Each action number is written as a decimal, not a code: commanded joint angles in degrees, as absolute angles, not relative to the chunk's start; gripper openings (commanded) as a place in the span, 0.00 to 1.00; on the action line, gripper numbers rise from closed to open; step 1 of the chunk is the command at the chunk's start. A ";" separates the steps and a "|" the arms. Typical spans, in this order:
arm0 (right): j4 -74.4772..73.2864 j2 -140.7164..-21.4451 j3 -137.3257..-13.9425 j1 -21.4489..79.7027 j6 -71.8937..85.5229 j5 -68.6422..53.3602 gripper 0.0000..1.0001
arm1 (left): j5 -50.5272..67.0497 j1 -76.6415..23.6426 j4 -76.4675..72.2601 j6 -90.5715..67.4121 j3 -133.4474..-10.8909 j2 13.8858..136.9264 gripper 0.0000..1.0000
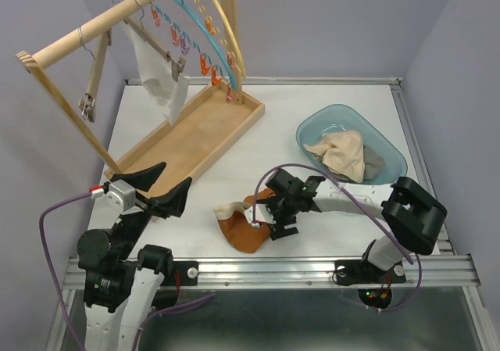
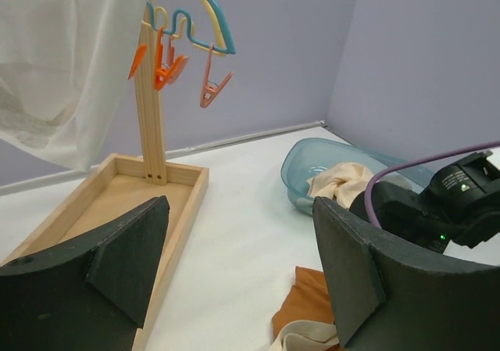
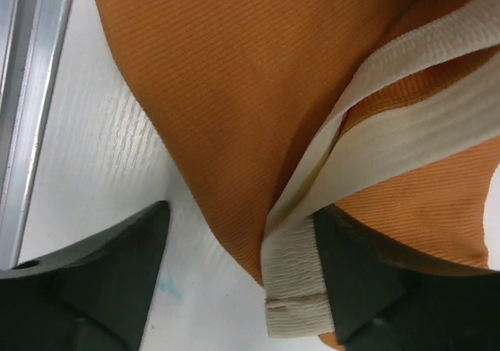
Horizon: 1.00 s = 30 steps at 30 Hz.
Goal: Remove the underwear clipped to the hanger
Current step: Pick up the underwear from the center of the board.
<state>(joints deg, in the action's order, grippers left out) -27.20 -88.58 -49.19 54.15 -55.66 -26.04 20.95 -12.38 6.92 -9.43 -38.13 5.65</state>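
A white pair of underwear (image 1: 160, 73) hangs clipped to a wooden hanger on the wooden rack (image 1: 101, 24); it also shows in the left wrist view (image 2: 55, 69). A rust-orange pair with a pale waistband (image 1: 242, 232) lies on the table (image 1: 328, 234) near the front edge. My right gripper (image 1: 264, 220) is low over it and open; the cloth (image 3: 234, 93) lies between the fingers (image 3: 117, 265), with its waistband end against the right one. My left gripper (image 1: 168, 188) is open and empty beside the rack's tray, its fingers (image 2: 125, 257) wide apart.
A clear blue basin (image 1: 391, 159) at the right holds beige (image 1: 344, 152) and grey underwear. A blue and yellow curved hanger (image 1: 215, 38) with orange and pink clips hangs on the rack. The wooden tray base (image 1: 195, 136) runs diagonally at the left.
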 commanded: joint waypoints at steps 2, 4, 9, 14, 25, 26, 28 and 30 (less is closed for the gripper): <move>-25.22 -89.74 -53.00 55.63 -52.21 -22.67 0.65 | 21.10 -12.30 2.20 -8.79 -34.72 3.78 0.86; -25.31 -89.30 -52.48 55.72 -51.86 -22.94 0.46 | 20.92 -12.30 1.67 -9.14 -33.06 3.52 0.86; -27.77 -86.75 -51.33 55.72 -53.17 -24.08 0.25 | 20.48 -12.30 0.35 -10.02 -29.98 1.85 0.86; -30.41 -83.15 -51.59 55.55 -52.74 -21.28 0.04 | 19.87 -12.30 0.26 -10.28 -28.39 0.97 0.86; -31.38 -64.62 -54.14 36.67 -46.94 -29.52 0.00 | 18.19 -12.30 0.88 -9.93 -27.60 0.35 0.86; -30.94 -60.95 -54.23 32.91 -46.32 -30.23 0.01 | 18.11 -12.30 0.97 -9.84 -27.60 0.44 0.86; -29.89 -57.59 -54.49 29.20 -42.22 -30.93 0.01 | 17.93 -12.30 1.05 -9.93 -27.51 0.61 0.86; -28.14 -53.03 -54.67 23.50 -38.70 -31.55 0.01 | 17.84 -12.30 1.14 -9.84 -27.51 0.70 0.86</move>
<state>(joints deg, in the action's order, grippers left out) -31.44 -59.16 -50.61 29.85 -46.09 -27.64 18.31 -12.38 4.10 -10.00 -27.75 0.95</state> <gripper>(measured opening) 0.037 0.855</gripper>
